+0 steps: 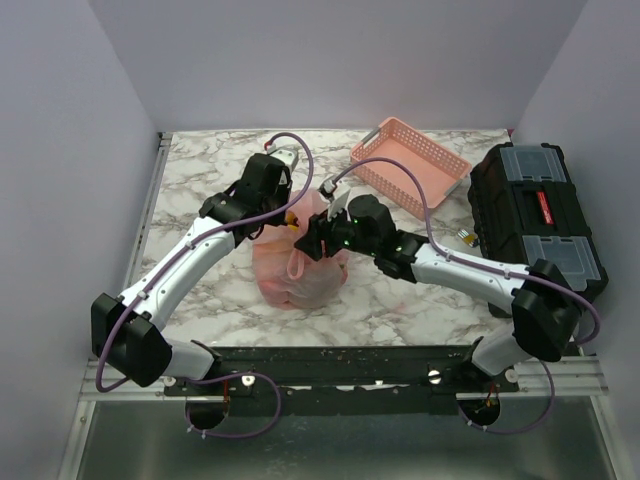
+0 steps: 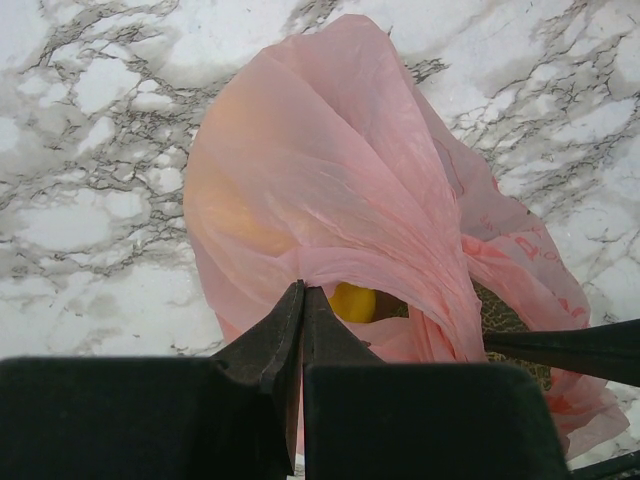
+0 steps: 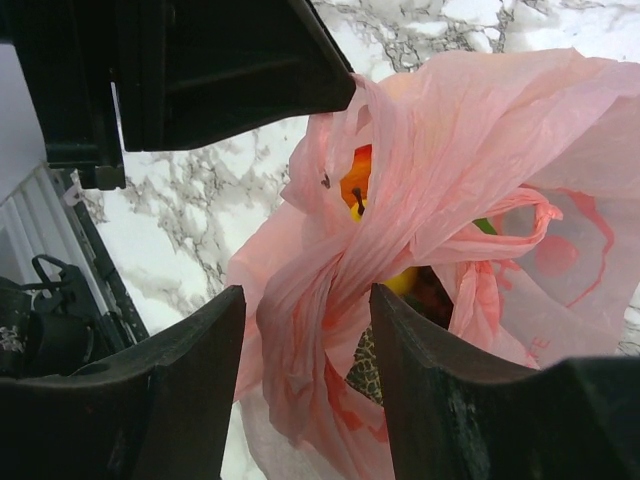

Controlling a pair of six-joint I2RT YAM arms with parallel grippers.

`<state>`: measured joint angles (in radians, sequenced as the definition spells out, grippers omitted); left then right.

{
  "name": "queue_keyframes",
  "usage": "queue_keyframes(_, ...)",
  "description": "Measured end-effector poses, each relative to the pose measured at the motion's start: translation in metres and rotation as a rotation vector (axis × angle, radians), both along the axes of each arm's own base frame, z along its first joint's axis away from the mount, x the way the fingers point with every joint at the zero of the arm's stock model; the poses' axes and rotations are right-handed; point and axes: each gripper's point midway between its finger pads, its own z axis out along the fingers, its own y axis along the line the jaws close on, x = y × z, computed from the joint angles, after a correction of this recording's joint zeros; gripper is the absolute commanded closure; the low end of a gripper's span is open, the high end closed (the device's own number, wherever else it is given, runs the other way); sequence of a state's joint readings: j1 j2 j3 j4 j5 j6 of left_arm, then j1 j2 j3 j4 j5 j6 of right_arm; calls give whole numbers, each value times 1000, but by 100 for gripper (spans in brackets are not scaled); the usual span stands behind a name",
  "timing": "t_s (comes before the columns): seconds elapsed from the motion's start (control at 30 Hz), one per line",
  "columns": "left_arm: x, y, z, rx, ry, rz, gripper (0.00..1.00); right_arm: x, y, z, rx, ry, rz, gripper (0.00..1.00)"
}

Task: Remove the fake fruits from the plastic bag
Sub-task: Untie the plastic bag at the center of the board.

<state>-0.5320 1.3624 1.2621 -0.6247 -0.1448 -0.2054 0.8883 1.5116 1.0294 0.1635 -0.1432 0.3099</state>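
Note:
The pink plastic bag [image 1: 300,270] stands bunched in the middle of the marble table. My left gripper [image 2: 302,292] is shut on the bag's upper edge and holds the film up. Through the mouth a yellow fruit [image 2: 353,301] shows. My right gripper [image 3: 307,295] is open, its fingers on either side of a twisted fold of the bag [image 3: 470,150] without pinching it. Inside I see an orange fruit [image 3: 357,172], a bit of yellow [image 3: 402,283], a green sliver [image 3: 484,226] and a net-patterned melon skin [image 3: 365,365]. The other fake fruits are hidden by the film.
A rigid pink lattice basket [image 1: 410,165] sits at the back right. A black toolbox [image 1: 537,215] stands along the right edge, with a small yellow-and-black object [image 1: 466,237] beside it. Both arms crowd over the bag.

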Motion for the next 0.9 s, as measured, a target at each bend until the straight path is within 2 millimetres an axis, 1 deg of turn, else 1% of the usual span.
queue_keyframes(0.13, 0, 0, 0, 0, -1, 0, 100, 0, 0, -6, -22, -3, 1, 61)
queue_keyframes(0.3, 1, 1, 0, 1, -3, 4, 100, 3, -3, -6, -30, -14, -13, 75)
queue_keyframes(0.43, 3, 7, 1, 19, -15, 41, 100, -1, -11, -2, -27, -23, -25, 90)
queue_keyframes(0.5, 5, 11, 1, 27, -23, 69, 100, -3, -16, -1, -24, -27, -35, 94)
queue_keyframes(0.63, 6, 20, 2, 40, -39, 115, 100, -10, -27, 1, -17, -29, -45, 95)
queue_keyframes(0.9, 11, 33, 6, 33, -55, 190, 100, -30, -50, -5, -1, -7, -60, 98)
